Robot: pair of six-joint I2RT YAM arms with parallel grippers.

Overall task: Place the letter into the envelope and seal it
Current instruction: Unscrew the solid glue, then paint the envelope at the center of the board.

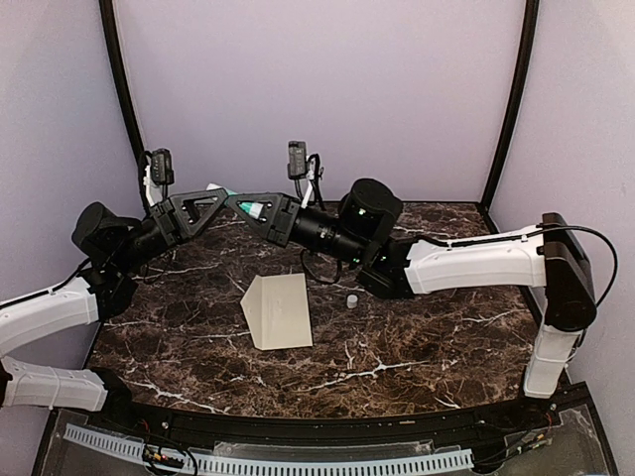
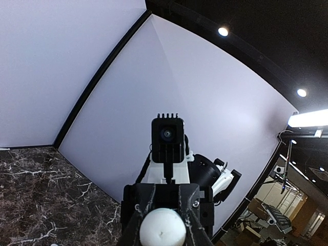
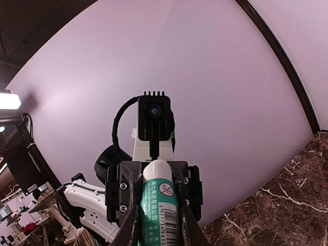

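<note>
The cream-yellow envelope (image 1: 279,310) lies flat on the marble table (image 1: 417,347) near the middle, with a pointed edge to the left. The letter is not in view. Both arms are raised above the table's far left and face each other. My right gripper (image 1: 248,208) (image 3: 156,174) is shut on a green and white glue stick (image 1: 254,209) (image 3: 160,210). My left gripper (image 1: 226,194) (image 2: 164,205) is shut on the same stick's white end (image 2: 162,229). Neither gripper is near the envelope.
A small pale cap-like cylinder (image 1: 351,299) stands on the table just right of the envelope, under the right arm. Lilac walls with black corner posts close the back and sides. The arm bases sit at the near edge.
</note>
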